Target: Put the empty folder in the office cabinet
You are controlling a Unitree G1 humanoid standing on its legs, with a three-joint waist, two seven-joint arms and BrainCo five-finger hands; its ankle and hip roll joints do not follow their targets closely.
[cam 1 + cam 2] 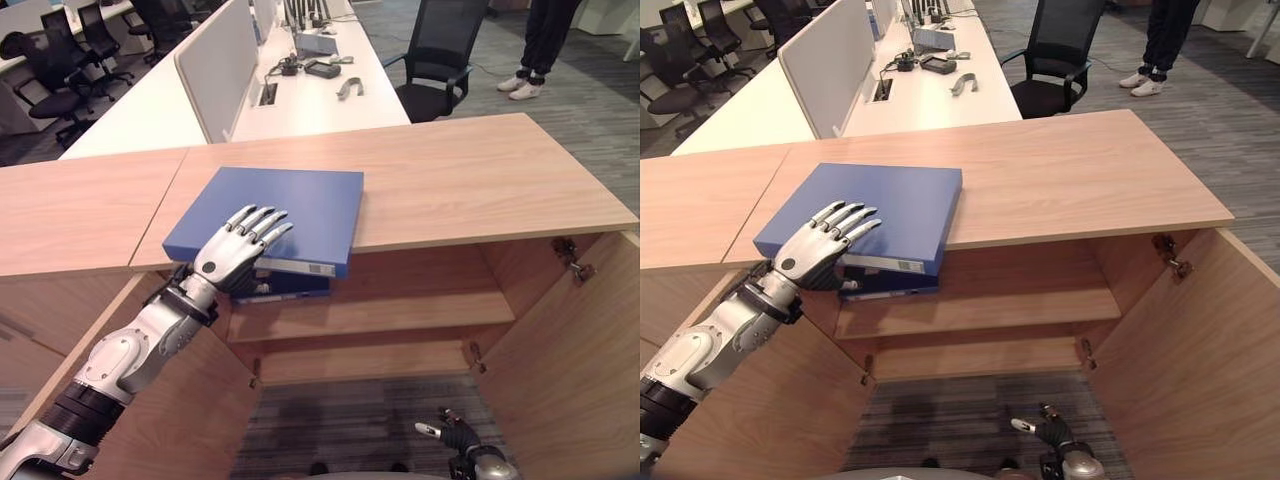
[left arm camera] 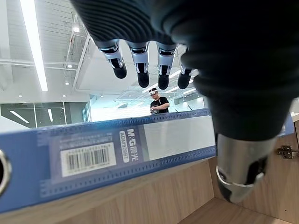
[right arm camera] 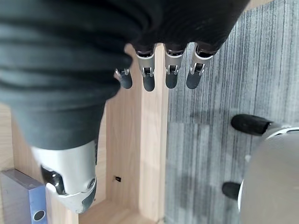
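Note:
A blue folder [image 1: 290, 205] lies flat on the wooden cabinet top [image 1: 480, 180], its labelled spine [image 2: 93, 154] jutting out over the open cabinet's front edge. My left hand [image 1: 235, 250] hovers just above the near corner of the folder's cover with straight, spread fingers [image 2: 140, 65]. Its thumb [image 2: 240, 168] hangs below the spine, so the folder's edge sits between thumb and fingers. My right hand [image 1: 455, 435] hangs low in front of the cabinet over the carpet, fingers [image 3: 170, 77] relaxed and holding nothing.
The cabinet stands open with a shelf [image 1: 400, 310] inside and doors swung out at left [image 1: 170, 400] and right [image 1: 580, 340]. A darker blue item [image 1: 285, 288] sits just under the folder's spine. Behind are a white desk [image 1: 320, 100], a black chair [image 1: 440, 60] and a standing person [image 1: 540, 40].

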